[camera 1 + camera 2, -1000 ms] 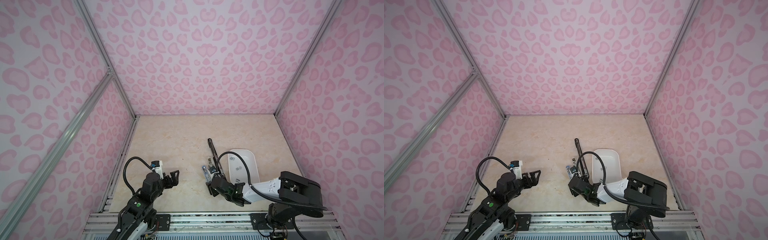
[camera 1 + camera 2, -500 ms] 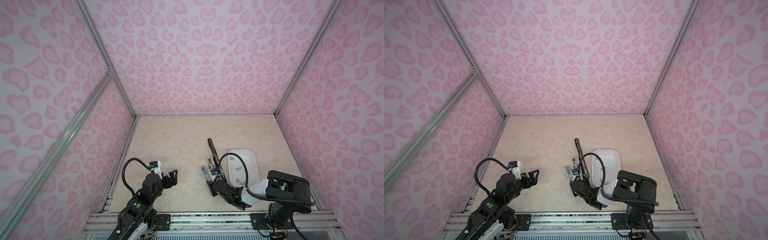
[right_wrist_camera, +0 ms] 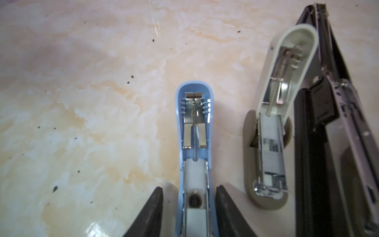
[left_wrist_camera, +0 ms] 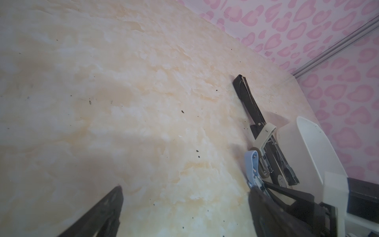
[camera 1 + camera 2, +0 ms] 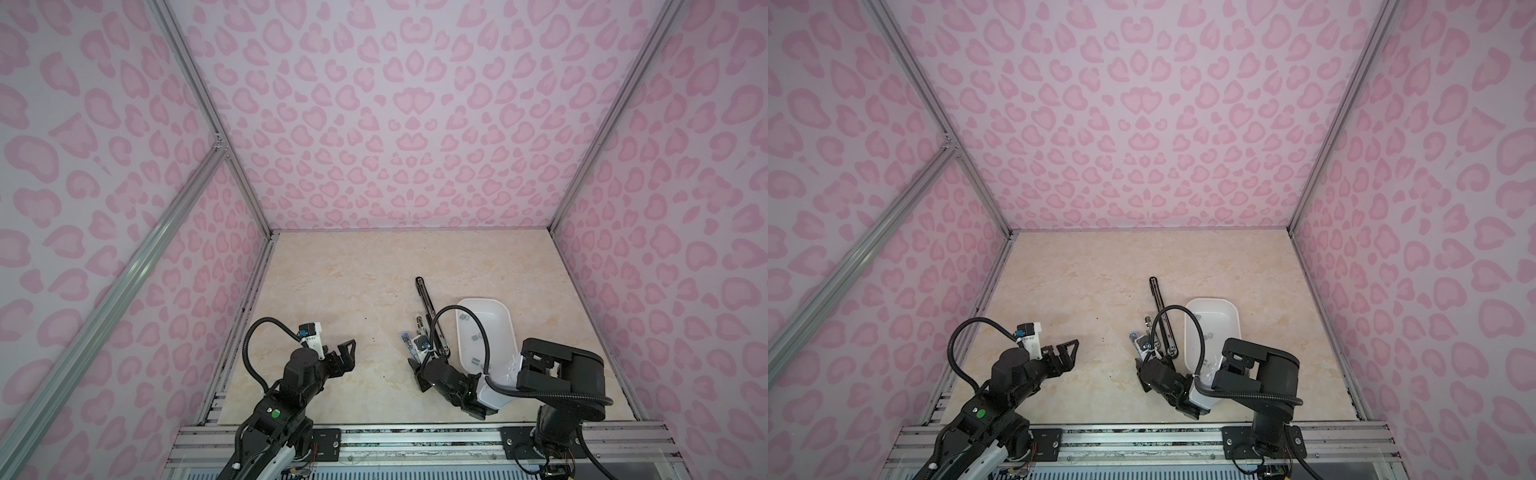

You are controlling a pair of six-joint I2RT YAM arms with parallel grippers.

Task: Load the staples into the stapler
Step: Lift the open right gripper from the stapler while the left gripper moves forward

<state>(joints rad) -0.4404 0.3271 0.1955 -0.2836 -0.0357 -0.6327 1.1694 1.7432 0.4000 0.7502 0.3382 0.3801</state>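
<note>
Pink blotch-and-heart print covers the enclosure walls (image 5: 399,124), with aluminium rails (image 5: 124,274) along the corners. Below them we log a beige marble-look tabletop (image 5: 332,291), flecked with dark specks.

On the right side of the tabletop, toward the front, sits a white rectangular plastic tray (image 5: 494,324), its long axis running front to back. Just beside its left wall lies a long black metal stapler (image 5: 427,305), hinged fully open and stretched toward the back wall.

We find the left gripper (image 5: 345,355) over bare tabletop at front left, well apart from every stapler. Its fingers (image 4: 106,209) are spread wide with nothing between them.

The right gripper (image 3: 189,187) sits low at front centre, left of the tray. Its jaws stand part-way closed and straddle the base of a small light-blue plastic stapler (image 3: 193,123). The stapler's lid is folded open, with spring and metal channel facing up. One finger (image 3: 223,205) looks to touch the blue shell. A sliver of tabletop shows between the shell and the other finger, so we note no firm clamp.

Between the blue and the black one lies a small beige plastic stapler (image 3: 270,131), also open, close against the black one.

The staples (image 5: 464,318), small flat grey metal strips, lie loose on the tray floor. A few show in both top views.
</note>
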